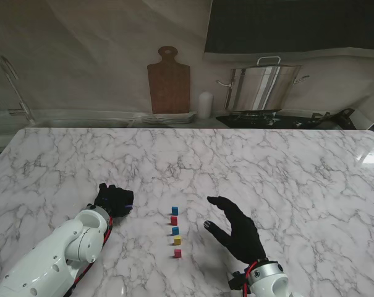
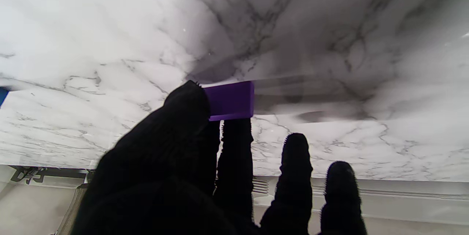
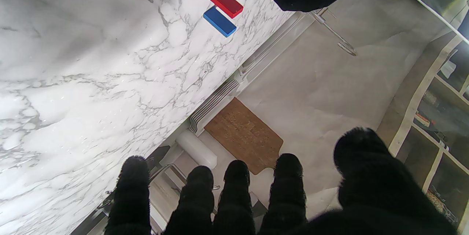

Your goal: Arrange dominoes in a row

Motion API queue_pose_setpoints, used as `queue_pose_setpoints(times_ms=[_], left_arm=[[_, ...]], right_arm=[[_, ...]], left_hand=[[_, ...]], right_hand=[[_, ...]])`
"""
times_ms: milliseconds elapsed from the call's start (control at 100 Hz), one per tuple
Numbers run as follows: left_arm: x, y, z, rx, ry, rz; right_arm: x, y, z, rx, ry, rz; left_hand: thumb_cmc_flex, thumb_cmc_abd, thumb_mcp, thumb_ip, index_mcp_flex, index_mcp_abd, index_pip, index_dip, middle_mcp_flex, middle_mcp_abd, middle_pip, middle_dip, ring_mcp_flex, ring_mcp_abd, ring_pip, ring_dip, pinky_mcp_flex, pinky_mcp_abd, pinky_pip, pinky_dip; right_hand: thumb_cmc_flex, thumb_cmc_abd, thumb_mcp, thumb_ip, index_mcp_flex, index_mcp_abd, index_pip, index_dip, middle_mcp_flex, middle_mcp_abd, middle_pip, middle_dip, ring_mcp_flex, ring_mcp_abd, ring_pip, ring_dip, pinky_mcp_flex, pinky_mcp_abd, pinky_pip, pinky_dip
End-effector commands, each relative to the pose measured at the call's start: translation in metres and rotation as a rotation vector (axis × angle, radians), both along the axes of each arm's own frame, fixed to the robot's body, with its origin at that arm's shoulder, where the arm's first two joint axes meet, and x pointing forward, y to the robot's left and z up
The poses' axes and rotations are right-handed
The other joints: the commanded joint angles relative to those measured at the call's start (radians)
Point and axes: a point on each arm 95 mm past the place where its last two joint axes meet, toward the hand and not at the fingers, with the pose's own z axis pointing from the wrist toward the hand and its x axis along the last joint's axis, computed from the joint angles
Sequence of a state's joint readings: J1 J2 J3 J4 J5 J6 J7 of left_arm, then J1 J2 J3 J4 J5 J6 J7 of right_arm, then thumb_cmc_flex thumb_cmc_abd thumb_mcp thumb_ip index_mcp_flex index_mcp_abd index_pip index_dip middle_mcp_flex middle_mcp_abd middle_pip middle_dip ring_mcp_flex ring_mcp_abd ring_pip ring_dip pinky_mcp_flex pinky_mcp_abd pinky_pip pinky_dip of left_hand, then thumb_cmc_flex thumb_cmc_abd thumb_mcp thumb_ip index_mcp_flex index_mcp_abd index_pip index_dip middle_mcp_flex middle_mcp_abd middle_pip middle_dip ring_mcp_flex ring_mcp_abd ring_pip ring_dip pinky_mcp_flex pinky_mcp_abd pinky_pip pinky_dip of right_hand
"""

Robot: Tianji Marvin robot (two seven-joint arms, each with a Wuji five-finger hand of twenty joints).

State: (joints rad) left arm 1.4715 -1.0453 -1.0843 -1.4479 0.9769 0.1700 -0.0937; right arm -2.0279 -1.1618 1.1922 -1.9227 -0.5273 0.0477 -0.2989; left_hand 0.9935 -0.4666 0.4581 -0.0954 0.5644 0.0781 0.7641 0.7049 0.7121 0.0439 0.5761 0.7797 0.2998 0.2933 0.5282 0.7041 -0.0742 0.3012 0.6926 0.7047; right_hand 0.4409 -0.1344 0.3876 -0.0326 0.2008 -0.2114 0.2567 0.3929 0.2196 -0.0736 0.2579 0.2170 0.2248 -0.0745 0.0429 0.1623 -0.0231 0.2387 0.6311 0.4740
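Observation:
A short row of upright dominoes stands in the middle of the marble table (image 1: pixel 285 173): a blue one (image 1: pixel 174 210) farthest from me, then red (image 1: pixel 174 219), blue (image 1: pixel 175 231), yellow (image 1: pixel 177 240) and red (image 1: pixel 177 253) nearest to me. My left hand (image 1: pixel 114 200), in a black glove, is left of the row and is shut on a purple domino (image 2: pixel 231 100), pinched between thumb and fingers (image 2: pixel 236 136). The purple domino (image 1: pixel 130 199) barely shows at the hand's right side. My right hand (image 1: pixel 239 230) hovers right of the row, open, fingers spread, holding nothing.
Beyond the table's far edge a wooden cutting board (image 1: pixel 169 79) leans on the wall beside a white cylinder (image 1: pixel 204 105). A steel stockpot (image 1: pixel 264 86) sits on a cooktop at the back right. A stack of plates (image 1: pixel 168 118) lies under the board.

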Motion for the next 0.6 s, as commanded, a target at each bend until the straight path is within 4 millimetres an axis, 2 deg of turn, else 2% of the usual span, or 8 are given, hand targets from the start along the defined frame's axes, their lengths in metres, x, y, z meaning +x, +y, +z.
queue_pose_setpoints(times_ms=[0, 150, 310, 340, 590], left_arm=[[-0.0052, 0.0013, -0.0088, 0.012, 0.039, 0.004], [-0.0060, 0.0018, -0.0093, 0.024, 0.042, 0.007], [-0.0070, 0.0017, -0.0097, 0.030, 0.042, 0.013], [-0.0071, 0.0017, -0.0096, 0.031, 0.042, 0.014], [-0.0064, 0.0015, -0.0079, 0.024, 0.036, 0.018]], right_arm=[[-0.0019, 0.0001, -0.0013, 0.000, 0.008, -0.002], [-0.0021, -0.0002, -0.0010, 0.001, 0.009, -0.002], [-0.0023, -0.0004, -0.0009, 0.001, 0.011, -0.002], [-0.0023, -0.0004, -0.0009, 0.001, 0.011, -0.002], [-0.0023, -0.0003, -0.0007, 0.000, 0.012, -0.001]], left_hand=[[0.037, -0.019, -0.009, 0.017, -0.027, -0.003, 0.047, 0.019, 0.003, 0.005, -0.061, -0.049, -0.016, 0.020, -0.007, 0.015, -0.024, 0.012, -0.023, 0.032], [0.051, -0.011, -0.012, 0.019, -0.029, -0.017, 0.101, 0.051, 0.024, 0.002, -0.067, -0.029, -0.012, 0.019, -0.005, 0.017, -0.024, 0.011, -0.021, 0.038], [0.083, 0.015, -0.030, 0.022, -0.022, -0.034, 0.162, 0.065, 0.067, -0.001, -0.121, 0.021, -0.007, 0.015, 0.004, 0.022, -0.024, 0.009, -0.018, 0.054], [0.092, 0.024, -0.046, 0.023, -0.020, -0.037, 0.179, 0.063, 0.083, -0.002, -0.154, 0.048, -0.007, 0.015, 0.006, 0.023, -0.024, 0.009, -0.018, 0.056], [0.107, 0.049, -0.086, 0.030, -0.003, -0.052, 0.220, 0.058, 0.114, -0.002, -0.189, 0.080, -0.008, 0.018, 0.009, 0.024, -0.024, 0.009, -0.018, 0.058]], right_hand=[[0.027, 0.039, -0.018, 0.029, -0.033, -0.017, 0.004, 0.013, -0.022, -0.011, 0.011, 0.004, -0.008, -0.025, -0.017, -0.011, -0.003, -0.034, 0.013, 0.016], [0.026, 0.040, -0.018, 0.029, -0.034, -0.017, 0.004, 0.013, -0.025, -0.007, 0.010, 0.003, -0.008, -0.026, -0.018, -0.011, -0.003, -0.034, 0.013, 0.016], [0.026, 0.040, -0.019, 0.029, -0.034, -0.018, 0.004, 0.013, -0.025, -0.007, 0.010, 0.003, -0.009, -0.026, -0.018, -0.012, -0.004, -0.034, 0.012, 0.016], [0.027, 0.040, -0.018, 0.029, -0.034, -0.018, 0.004, 0.013, -0.025, -0.008, 0.010, 0.003, -0.009, -0.026, -0.018, -0.012, -0.003, -0.034, 0.013, 0.016], [0.027, 0.040, -0.019, 0.029, -0.034, -0.017, 0.003, 0.013, -0.025, -0.007, 0.010, 0.004, -0.008, -0.026, -0.018, -0.011, -0.003, -0.034, 0.012, 0.016]])
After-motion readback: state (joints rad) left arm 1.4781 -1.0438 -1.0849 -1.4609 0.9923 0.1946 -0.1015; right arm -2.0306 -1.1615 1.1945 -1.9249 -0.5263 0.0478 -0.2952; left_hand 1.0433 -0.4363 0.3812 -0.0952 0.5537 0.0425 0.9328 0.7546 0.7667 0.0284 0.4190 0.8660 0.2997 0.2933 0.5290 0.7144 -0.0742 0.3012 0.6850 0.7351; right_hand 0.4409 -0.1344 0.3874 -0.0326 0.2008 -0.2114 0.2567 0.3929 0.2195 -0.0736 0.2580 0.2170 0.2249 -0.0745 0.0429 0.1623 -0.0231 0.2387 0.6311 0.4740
